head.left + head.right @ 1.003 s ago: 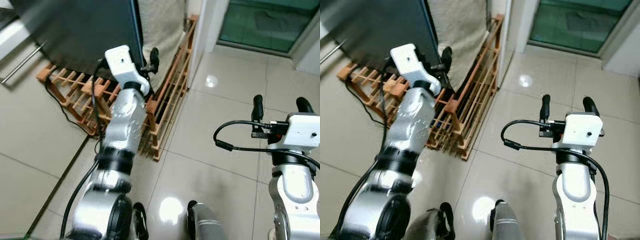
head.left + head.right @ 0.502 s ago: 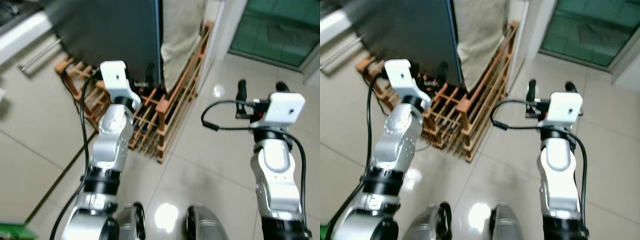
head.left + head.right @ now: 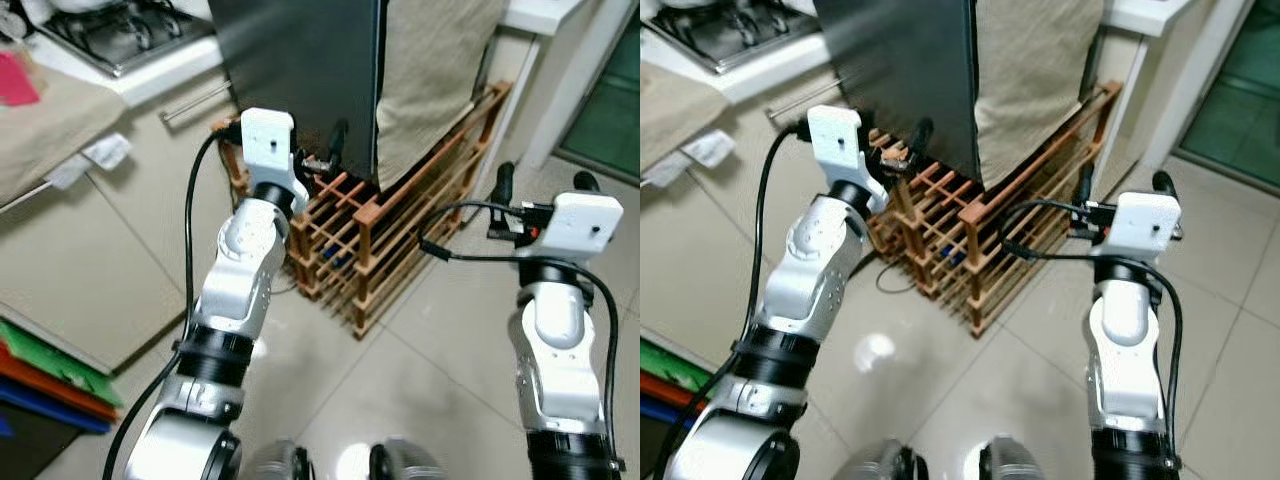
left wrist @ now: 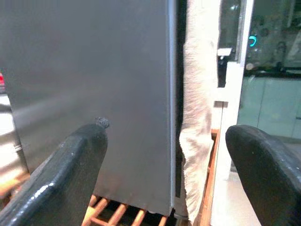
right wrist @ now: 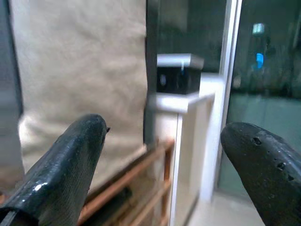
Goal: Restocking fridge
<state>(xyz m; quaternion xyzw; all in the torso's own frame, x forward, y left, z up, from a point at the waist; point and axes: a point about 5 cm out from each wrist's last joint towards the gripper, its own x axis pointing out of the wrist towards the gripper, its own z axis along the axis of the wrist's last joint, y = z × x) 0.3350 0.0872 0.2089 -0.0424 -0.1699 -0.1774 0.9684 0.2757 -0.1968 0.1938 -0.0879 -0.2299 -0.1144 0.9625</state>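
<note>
Tall dark grey fridge (image 3: 300, 80) stands shut, raised on a slatted orange-brown wooden rack (image 3: 400, 240) on the glossy beige tiled floor (image 3: 440, 350); all places below are given from the fridge. A beige woven cloth (image 3: 430, 70) hangs down its right side, touching it. Left tool (image 3: 325, 165) is held up just in front of the fridge's lower front, near the corner where door face meets cloth; its two long black fingers (image 4: 70, 174) are spread wide and carry nothing. Right tool (image 3: 540, 185) hovers to the right of the fridge, beyond the rack's outer end, fingers likewise wide apart and empty. To the left of the fridge: a white counter (image 3: 150, 75) with a gas hob (image 3: 120, 30) and a metal rail handle (image 3: 195, 100) below it. A black cable (image 3: 900, 280) trails on the floor under the rack. No stock items can be seen, so judged an approach stage, door not yet opened. Risks, as I judge them: the left tool could snag the hanging cloth instead of the door edge; a foot could catch the rack or the cable on stepping closer; the shiny tiles may be slippery. No brand, label or legible writing visible on fridge or elsewhere.
</note>
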